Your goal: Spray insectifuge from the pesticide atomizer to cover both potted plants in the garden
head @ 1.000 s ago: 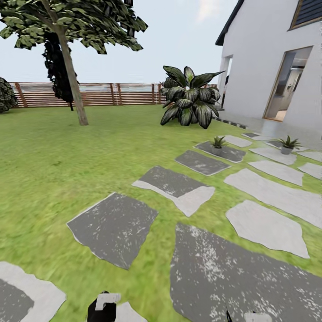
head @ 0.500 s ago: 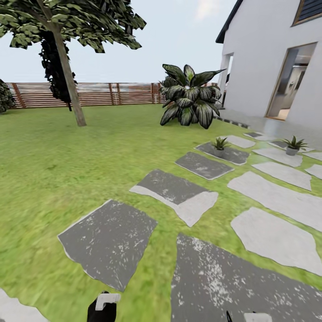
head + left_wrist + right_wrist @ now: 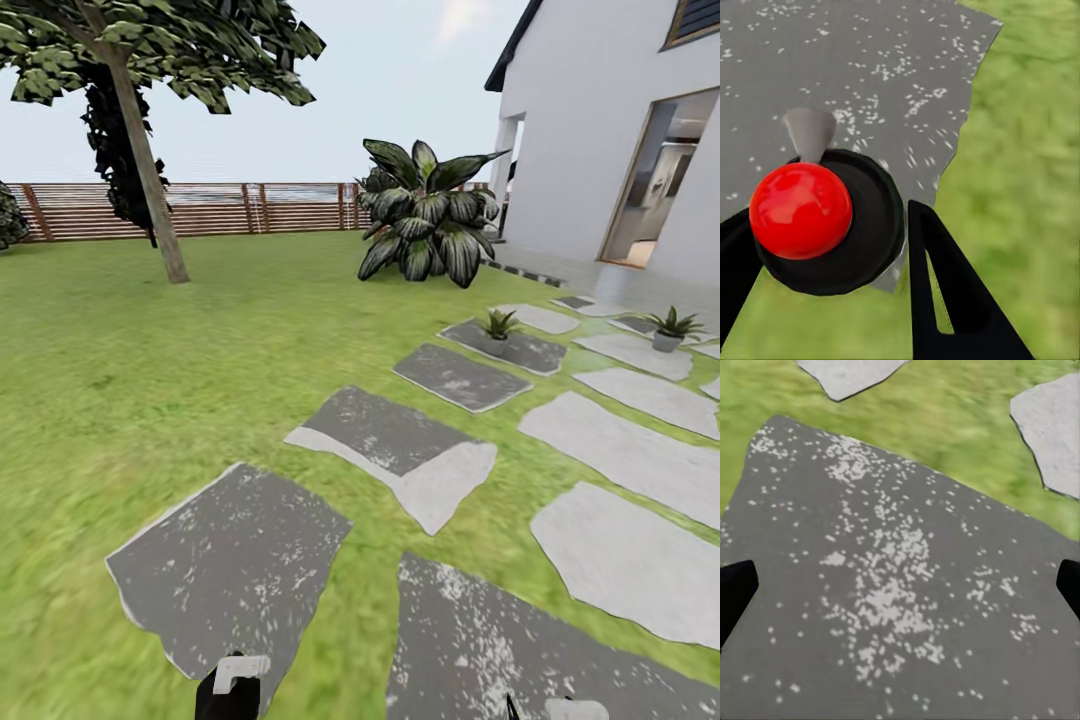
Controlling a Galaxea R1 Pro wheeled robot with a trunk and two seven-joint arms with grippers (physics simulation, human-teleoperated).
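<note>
Right pincer (image 3: 900, 585) spread wide above a stone; left pincer (image 3: 832, 247) closed around the atomizer, pointing down.

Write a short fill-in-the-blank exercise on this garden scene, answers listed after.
1. Each potted plant stands on a stepping ____.
2. The big striped plant grows beside the white ____.
3. The tree stands in front of the brown ____.
4. In the left wrist view, a ____ ball sits on a black round part, with the left gripper fingers either side.

Missing words: stone; house; fence; red
</note>
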